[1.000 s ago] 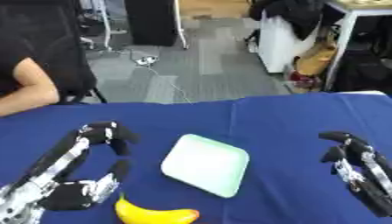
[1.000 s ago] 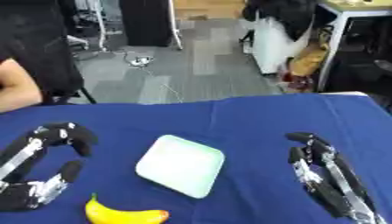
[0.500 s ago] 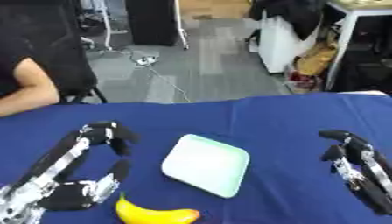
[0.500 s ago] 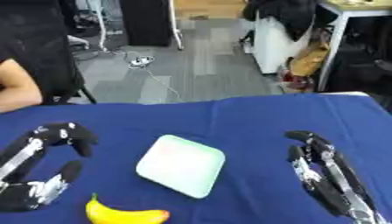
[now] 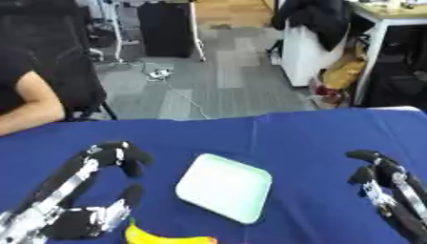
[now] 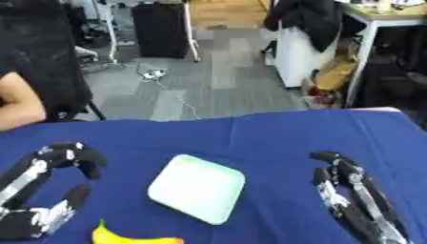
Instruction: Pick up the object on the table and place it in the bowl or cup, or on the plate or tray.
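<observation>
A: Nearest thing?
B: Yellow banana (image 5: 167,235) at the bottom edge, lying on the blue bench (image 5: 317,138), partly cut off by the frame.

A: Left hand?
B: Left hand (image 5: 79,209) comes in from the lower left corner, just beside the banana's left end, not seen touching it. Fingers arch up and curl over at the tips, thumb apart, nothing inside the curve. Holds nothing.

A: Right hand?
B: Right hand (image 6: 346,195) at the lower right, well apart from the banana. Fingers point forward and to the left, slightly bent, relaxed, nothing held.

A: Where's the plate?
B: Pale green square plate (image 5: 225,187) with rounded corners sits between the two hands, a bit farther back than the banana, turned diagonally. Nothing on it. Banana lies near its lower left corner, small gap between them.

A: Beyond that?
B: Bare blue cloth to the far bench edge, then grey floor (image 5: 208,81). A person's arm (image 5: 29,102) shows at the far left edge, not touching anything on the bench.
</observation>
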### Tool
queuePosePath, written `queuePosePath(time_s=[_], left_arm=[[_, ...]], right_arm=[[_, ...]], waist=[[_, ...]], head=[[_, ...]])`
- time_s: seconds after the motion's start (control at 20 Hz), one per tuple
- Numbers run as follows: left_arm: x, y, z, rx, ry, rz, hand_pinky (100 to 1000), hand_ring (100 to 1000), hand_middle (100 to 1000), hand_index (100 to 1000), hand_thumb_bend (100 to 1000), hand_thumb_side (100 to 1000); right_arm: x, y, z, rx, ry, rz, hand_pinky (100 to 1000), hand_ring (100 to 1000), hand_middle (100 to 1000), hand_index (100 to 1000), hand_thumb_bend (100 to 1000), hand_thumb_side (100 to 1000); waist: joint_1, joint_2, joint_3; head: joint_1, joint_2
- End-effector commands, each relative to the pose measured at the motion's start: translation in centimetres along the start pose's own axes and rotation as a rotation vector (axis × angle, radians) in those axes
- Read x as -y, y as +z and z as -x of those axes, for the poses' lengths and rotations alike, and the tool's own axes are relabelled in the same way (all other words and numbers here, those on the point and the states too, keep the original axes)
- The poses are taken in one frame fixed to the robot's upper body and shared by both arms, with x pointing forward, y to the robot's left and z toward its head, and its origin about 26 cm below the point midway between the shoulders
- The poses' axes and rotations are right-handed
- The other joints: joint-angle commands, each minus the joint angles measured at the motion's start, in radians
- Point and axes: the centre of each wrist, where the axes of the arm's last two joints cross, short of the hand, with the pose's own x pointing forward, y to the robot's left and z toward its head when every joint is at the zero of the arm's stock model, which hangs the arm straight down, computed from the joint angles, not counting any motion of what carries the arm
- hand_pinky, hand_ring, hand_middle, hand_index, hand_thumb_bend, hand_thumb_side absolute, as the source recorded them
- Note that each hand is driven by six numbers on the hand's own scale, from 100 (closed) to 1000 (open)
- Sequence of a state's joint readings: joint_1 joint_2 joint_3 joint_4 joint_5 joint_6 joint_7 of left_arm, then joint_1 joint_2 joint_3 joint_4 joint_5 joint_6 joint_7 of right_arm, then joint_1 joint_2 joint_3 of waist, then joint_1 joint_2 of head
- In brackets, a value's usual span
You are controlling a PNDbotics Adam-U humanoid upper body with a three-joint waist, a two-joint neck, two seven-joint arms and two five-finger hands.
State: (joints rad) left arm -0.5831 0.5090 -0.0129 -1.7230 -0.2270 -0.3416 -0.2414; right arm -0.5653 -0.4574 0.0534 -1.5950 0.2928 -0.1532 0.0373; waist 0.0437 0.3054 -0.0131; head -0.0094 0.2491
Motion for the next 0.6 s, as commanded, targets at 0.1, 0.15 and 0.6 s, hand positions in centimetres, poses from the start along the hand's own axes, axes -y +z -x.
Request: queuePosePath(time_s=[0.1, 0.15, 0.6], left_arm=[[-2.1, -0.6, -0.8, 0.021, -0.149, 0.127, 529, 545, 623, 793, 210, 565], [-2.5, -0.8, -0.9, 0.026, -0.199, 0.186, 536, 552, 630, 801, 221, 561], [-3.8, -2.5, -1.8, 0.102, -0.367, 0.457, 566, 607, 681, 817, 209, 599]], right_arm=[[0.8, -0.4, -0.4, 0.021, 0.023, 0.009, 406, 564, 803, 863, 100, 874], [0.7, -0.4, -0.4, 0.021, 0.023, 0.008, 406, 564, 803, 864, 100, 874], [0.4, -0.3, -0.2, 0.015, 0.023, -0.011, 406, 563, 803, 863, 100, 877]], waist=[[0.002, -0.023, -0.003], [0.004, -0.024, -0.004], [0.015, -0.030, -0.014]], head=[[-0.004, -0.001], [-0.003, 0.001], [0.001, 0.012]])
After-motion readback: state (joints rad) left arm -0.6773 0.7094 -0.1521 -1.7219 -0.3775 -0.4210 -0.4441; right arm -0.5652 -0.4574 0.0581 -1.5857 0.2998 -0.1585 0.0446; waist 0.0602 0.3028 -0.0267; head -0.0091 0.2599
